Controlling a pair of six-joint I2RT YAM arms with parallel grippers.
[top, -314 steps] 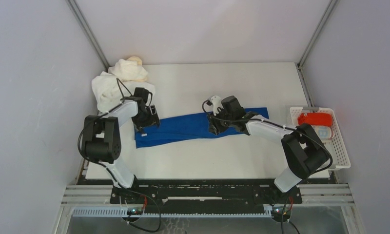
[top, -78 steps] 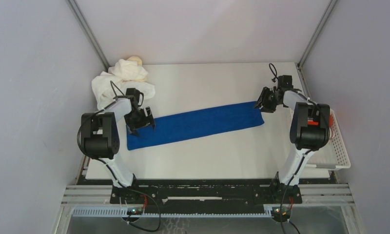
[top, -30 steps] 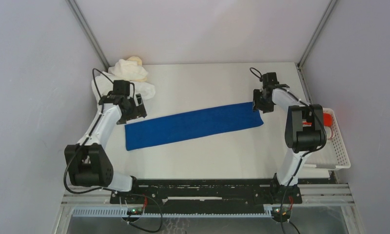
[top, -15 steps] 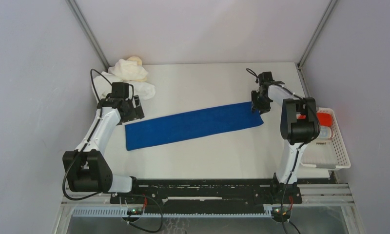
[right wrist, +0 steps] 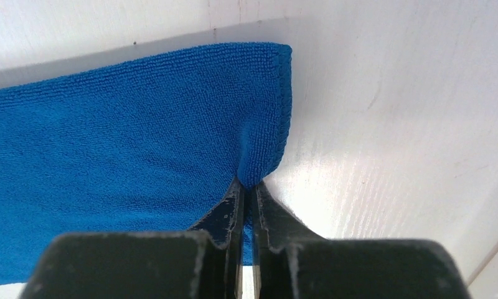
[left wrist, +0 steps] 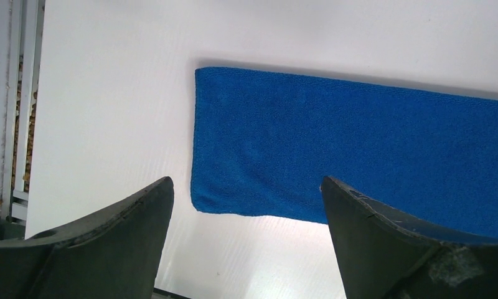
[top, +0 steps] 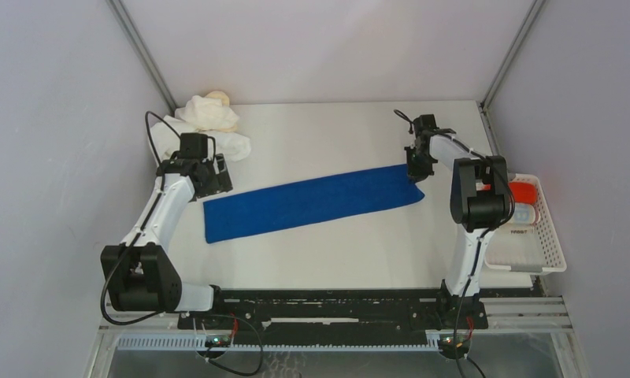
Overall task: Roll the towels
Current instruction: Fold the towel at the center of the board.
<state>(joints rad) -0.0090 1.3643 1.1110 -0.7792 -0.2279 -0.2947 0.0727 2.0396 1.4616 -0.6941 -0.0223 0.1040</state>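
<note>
Right wrist: pinching the blue towel's [right wrist: 128, 124] end in the clenched right gripper [right wrist: 246, 187].

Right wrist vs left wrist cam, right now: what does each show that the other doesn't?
Only right wrist: the right gripper shut on the hemmed short edge of the blue towel, with the cloth puckered up between the jaws.
Only left wrist: the left gripper with jaws wide apart over the towel's other end, which lies flat, plus the edge rail at the far left.
Both: the same blue towel spread on the white table.
</note>
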